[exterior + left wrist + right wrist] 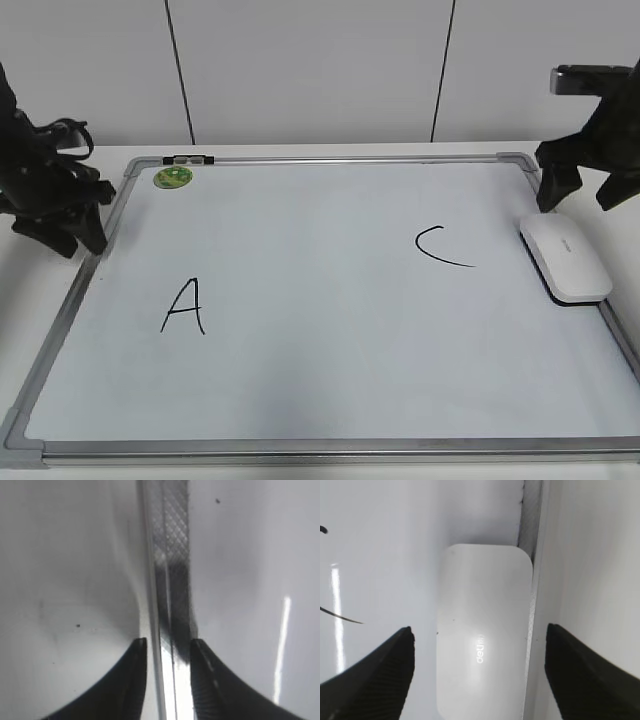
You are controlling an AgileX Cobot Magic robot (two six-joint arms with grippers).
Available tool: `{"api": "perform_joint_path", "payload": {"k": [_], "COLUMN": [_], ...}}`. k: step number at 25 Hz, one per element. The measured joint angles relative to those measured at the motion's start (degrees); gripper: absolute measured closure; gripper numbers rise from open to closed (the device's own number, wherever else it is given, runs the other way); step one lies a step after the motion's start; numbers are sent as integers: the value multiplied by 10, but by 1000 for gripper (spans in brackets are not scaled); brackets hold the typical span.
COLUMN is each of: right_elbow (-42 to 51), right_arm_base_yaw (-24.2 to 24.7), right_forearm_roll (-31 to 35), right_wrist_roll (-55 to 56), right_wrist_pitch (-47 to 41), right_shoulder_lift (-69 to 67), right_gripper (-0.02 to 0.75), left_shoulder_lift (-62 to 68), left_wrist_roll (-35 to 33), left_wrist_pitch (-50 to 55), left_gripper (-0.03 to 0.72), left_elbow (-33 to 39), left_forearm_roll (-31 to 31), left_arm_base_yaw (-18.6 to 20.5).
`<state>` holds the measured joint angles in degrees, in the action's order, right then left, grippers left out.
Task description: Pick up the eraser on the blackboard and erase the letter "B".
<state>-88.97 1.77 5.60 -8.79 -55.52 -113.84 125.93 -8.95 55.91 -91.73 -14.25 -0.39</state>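
Observation:
The blackboard (320,230) is a white board in a silver frame, lying flat. It bears a black "A" (185,307) and a black "C" (440,247). No letter "B" shows; the board between them is bare. The white eraser (565,258) lies at the board's right edge, against the frame. My right gripper (582,195) hovers open above it, one jaw on each side of the eraser (482,580), not touching it (480,629). My left gripper (85,240) sits at the board's left edge, jaws slightly apart above the frame rail (172,555).
A round green sticker (173,177) and a small black clip (188,159) sit at the board's far left corner. The board lies on a white table (40,330) in front of a white panelled wall.

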Motion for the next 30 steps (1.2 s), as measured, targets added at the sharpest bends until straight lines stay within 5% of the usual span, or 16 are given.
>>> {"api": "perform_joint_path", "payload": {"k": [5, 16, 30], "right_elbow": [-40, -47, 23], "right_arm_base_yaw": [0, -16, -16], "right_forearm_roll": [0, 15, 34], "right_wrist_roll": [0, -14, -16], "right_wrist_pitch": [-62, -144, -157], "right_shoulder_lift": [23, 145, 362], "right_gripper": [137, 143, 143], "left_shoulder_lift": [-10, -167, -505], "left_wrist_roll": [0, 30, 33], "left_wrist_pitch": [84, 144, 155], "left_gripper": [265, 251, 251], "left_elbow": [-95, -144, 93], "left_forearm_roll": [0, 33, 58], "left_arm_base_yaw": [0, -10, -29]}}
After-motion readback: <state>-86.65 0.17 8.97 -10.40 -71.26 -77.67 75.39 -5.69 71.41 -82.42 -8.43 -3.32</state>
